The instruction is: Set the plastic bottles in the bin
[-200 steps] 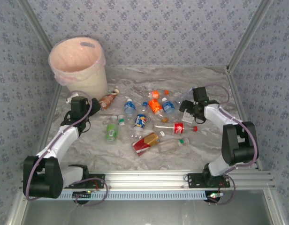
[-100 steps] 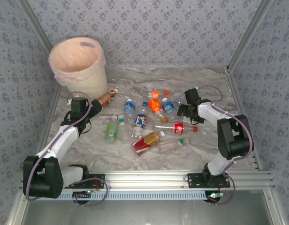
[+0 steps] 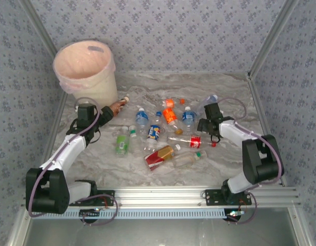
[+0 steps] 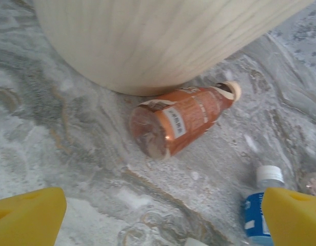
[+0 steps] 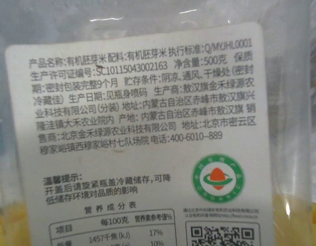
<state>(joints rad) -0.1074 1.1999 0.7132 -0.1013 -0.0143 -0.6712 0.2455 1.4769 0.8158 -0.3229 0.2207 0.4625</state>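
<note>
1. The bin (image 3: 99, 92) stands far left on the bench (image 3: 230, 159).
2. My left hand (image 4: 158, 215), released, faces the brown-labelled bottle (image 4: 183, 120) lying against the bin's foot. Pick-up step, I judge; next: advance, straddle, clench.
3. My right hand (image 3: 204, 124) is hard up to a white-labelled bottle (image 5: 132, 128); I cannot tell its grip.

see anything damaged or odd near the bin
No: the brown bottle lying on its side beside the base of the bin has a label that looks whole and flat. Nothing looks spilled around it.
</note>
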